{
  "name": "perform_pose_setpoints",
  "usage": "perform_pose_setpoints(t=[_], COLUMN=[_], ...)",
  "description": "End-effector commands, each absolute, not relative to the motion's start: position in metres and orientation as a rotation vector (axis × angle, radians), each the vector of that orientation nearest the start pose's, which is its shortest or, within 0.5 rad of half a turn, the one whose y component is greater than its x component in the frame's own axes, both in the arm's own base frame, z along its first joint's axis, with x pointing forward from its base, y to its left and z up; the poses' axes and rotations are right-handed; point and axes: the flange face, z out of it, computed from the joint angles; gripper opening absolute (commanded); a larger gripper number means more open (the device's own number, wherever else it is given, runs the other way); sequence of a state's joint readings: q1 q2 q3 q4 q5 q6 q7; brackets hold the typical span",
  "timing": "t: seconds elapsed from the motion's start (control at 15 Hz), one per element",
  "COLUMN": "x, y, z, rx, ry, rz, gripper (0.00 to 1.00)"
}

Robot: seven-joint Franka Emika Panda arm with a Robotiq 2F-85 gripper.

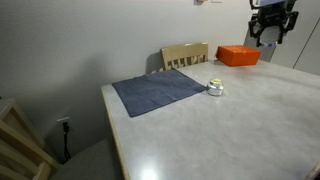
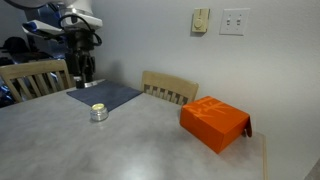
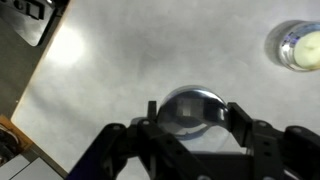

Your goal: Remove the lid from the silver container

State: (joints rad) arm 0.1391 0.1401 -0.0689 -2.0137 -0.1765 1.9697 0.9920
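Observation:
The silver container (image 1: 215, 88) sits open on the grey table, its yellowish inside showing in the wrist view (image 3: 298, 45) at the top right. In an exterior view it (image 2: 99, 112) stands near the cloth's corner. My gripper (image 3: 190, 125) is shut on the lid (image 3: 190, 105), a round shiny cap held by its edges between the two black fingers. In both exterior views the gripper (image 1: 271, 40) (image 2: 87, 76) hangs well above the table, away from the container.
A blue-grey cloth (image 1: 158, 92) (image 2: 105, 97) lies flat beside the container. An orange box (image 1: 238, 56) (image 2: 215, 122) rests near a table corner. Wooden chairs (image 1: 185, 55) (image 2: 170, 90) stand at the table's edges. The table edge (image 3: 25, 95) shows at the wrist view's left.

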Motion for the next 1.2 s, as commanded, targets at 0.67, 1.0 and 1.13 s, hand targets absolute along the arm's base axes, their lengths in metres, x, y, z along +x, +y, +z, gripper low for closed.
perform_pose_setpoints(t=[0.67, 1.0, 1.13], x=[0.562, 0.568, 0.57], y=[-0.015, -0.038, -0.042], z=[0.386, 0.381, 0.37], rx=[-2.956, -2.788, -2.78], ry=[1.372, 1.439, 1.47], rz=[0.346, 0.299, 0.313], gripper=[0.44, 0.44, 0.44])
